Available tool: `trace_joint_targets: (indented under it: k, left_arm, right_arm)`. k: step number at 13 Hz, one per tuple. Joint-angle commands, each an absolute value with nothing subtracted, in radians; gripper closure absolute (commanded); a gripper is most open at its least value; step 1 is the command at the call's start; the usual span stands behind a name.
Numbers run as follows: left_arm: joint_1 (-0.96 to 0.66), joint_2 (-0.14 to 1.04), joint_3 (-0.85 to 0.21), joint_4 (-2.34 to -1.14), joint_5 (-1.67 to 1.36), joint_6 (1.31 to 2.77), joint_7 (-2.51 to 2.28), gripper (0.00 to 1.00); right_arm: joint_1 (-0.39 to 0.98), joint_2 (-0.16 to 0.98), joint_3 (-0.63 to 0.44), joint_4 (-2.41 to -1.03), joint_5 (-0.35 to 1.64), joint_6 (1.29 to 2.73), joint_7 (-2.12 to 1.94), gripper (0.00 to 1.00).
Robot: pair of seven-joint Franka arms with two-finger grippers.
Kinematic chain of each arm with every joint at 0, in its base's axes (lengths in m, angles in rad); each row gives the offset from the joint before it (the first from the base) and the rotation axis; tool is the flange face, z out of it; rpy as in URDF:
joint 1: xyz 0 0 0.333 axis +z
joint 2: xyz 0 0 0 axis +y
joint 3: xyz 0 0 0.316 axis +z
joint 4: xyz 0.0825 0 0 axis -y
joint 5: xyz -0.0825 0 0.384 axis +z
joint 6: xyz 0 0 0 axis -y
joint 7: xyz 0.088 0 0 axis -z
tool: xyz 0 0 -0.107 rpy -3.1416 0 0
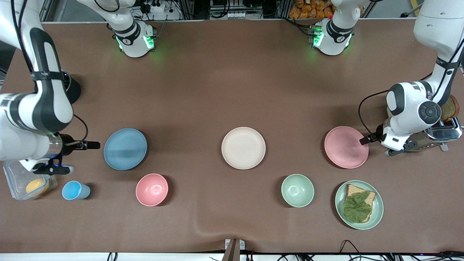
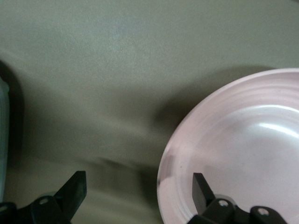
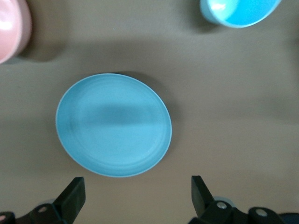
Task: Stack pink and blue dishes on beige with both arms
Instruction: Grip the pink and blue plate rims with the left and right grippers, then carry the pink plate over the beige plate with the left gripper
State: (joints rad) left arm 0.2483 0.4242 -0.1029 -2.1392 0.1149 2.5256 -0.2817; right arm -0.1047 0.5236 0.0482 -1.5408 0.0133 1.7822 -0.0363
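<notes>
Fingers on both grippers are spread wide and hold nothing. One finger (image 2: pixel 202 189) of the left gripper (image 1: pixel 366 140) reaches over the rim of the pink plate (image 1: pixel 346 147), at the edge turned toward the left arm's end of the desk (image 1: pixel 224 79); the other finger shows over bare desk just off that rim. Whether any finger touches the plate cannot be told. The right gripper (image 1: pixel 88 145) is over bare desk just beside the blue plate (image 1: pixel 125 149), toward the right arm's end, and in the right wrist view its two fingers (image 3: pixel 74 193) stand apart from the plate's rim.

Taking the beige plate (image 1: pixel 243 148) as landmark: it lies flat near the middle of the desk, with nothing on it. The pink plate is well apart from it toward the left arm's end, the blue plate well apart toward the right arm's end, all three about equally far from the front camera. Nearer that camera than the beige plate sit a pink bowl (image 1: pixel 152 189) and a green bowl (image 1: pixel 297 190), one toward each end.
</notes>
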Motion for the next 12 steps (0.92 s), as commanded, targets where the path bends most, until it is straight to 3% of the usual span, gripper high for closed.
trace_joint_targets:
  k: [1,3,5,10,11,12]
  left_arm:
    - [0.252,0.443,-0.109,-2.123,0.137,2.53,-0.314,0.02]
    - [0.25,0.448,-0.109,-2.112,0.135,2.53,-0.318,0.1]
    - [0.25,0.463,-0.109,-2.102,0.135,2.53,-0.319,0.26]
    - [0.242,0.463,-0.11,-2.097,0.135,2.53,-0.354,0.95]
    - [0.242,0.462,-0.11,-2.092,0.135,2.53,-0.354,1.0]
    - [0.242,0.462,-0.11,-2.092,0.135,2.53,-0.354,1.0]
  right_arm:
    - [-0.129,0.549,0.064,-1.589,0.035,1.833,-0.057,0.0]
    - [-0.129,0.552,0.063,-1.691,0.034,1.964,-0.055,0.0]
    - [-0.133,0.557,0.063,-1.773,0.034,2.064,-0.057,0.0]
    - [-0.169,0.627,0.064,-1.816,0.034,2.134,-0.057,0.0]
    - [-0.167,0.633,0.064,-1.815,0.034,2.144,-0.057,0.26]
    - [-0.167,0.637,0.064,-1.812,0.034,2.148,-0.057,0.7]
